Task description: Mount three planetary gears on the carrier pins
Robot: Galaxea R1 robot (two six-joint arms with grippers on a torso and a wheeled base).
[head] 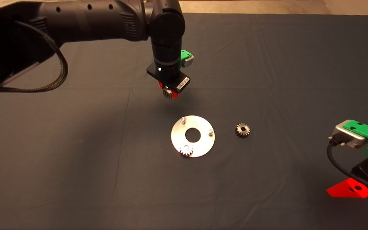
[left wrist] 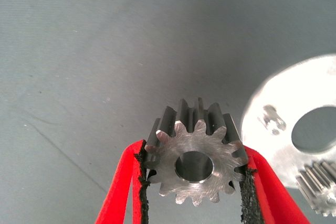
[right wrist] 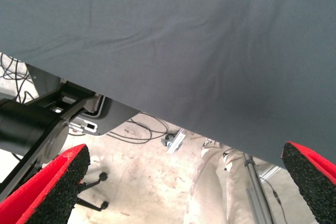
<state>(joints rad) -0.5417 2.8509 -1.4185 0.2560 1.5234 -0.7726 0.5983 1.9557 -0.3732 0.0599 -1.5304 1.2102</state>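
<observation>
Fingers (left wrist: pixel 123 192) of the left gripper (head: pixel 168 92) are clamping one planetary gear (left wrist: pixel 197 163), hanging above the mat (head: pixel 75 159) just beyond the disc's (head: pixel 203 142) far edge. Nothing is blocking the disc. Gears, three: one held, one sitting on the disc's near-left pin (head: pixel 186 149), one lying loose (head: pixel 242 130) to the right. Bare carrier pins, two (head: pixel 183 119). The right gripper (head: pixel 348 188) is parked at the near right, fingers spread apart.

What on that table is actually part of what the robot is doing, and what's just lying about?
Part of the job:
- gear held by the left gripper, above the mat: held gear
- disc with two bare pins
- seated gear on the third pin
- loose gear beside the disc

Just there:
- dark mat
- right gripper, parked at the edge, jaws open
</observation>
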